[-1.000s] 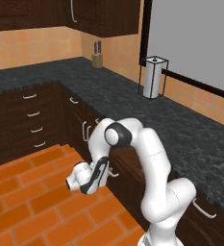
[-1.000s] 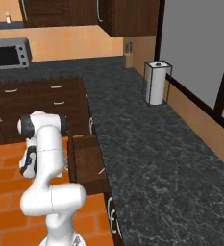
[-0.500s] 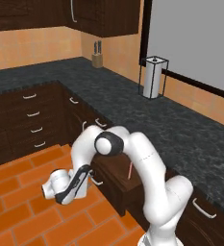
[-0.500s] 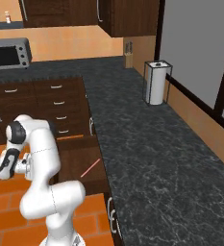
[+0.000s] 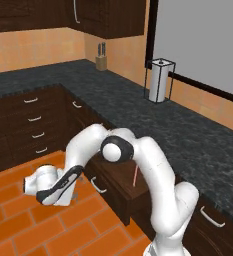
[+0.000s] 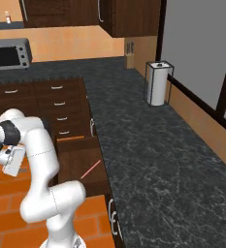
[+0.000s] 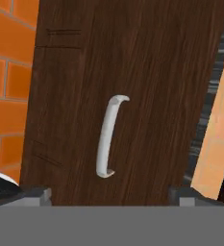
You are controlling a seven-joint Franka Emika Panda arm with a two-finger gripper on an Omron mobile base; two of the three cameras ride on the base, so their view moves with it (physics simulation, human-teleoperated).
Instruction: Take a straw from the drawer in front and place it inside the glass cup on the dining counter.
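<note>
The gripper (image 5: 70, 197) hangs low over the orange floor, jaws wide and holding nothing, in front of the drawer (image 5: 119, 186) and apart from its handle (image 7: 107, 136). Behind it, in the open drawer, the straw (image 6: 90, 169) lies slanted, up and beyond the hand.

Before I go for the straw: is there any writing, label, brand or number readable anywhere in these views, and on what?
No readable text anywhere.
Drawer front and its handle: plain, unmarked.
Microwave: no brand or digits legible at this size.
Paper towel roll in its wire frame: blank.
Knife block: too small to show any marking.
Straw in the drawer: plain.
</note>
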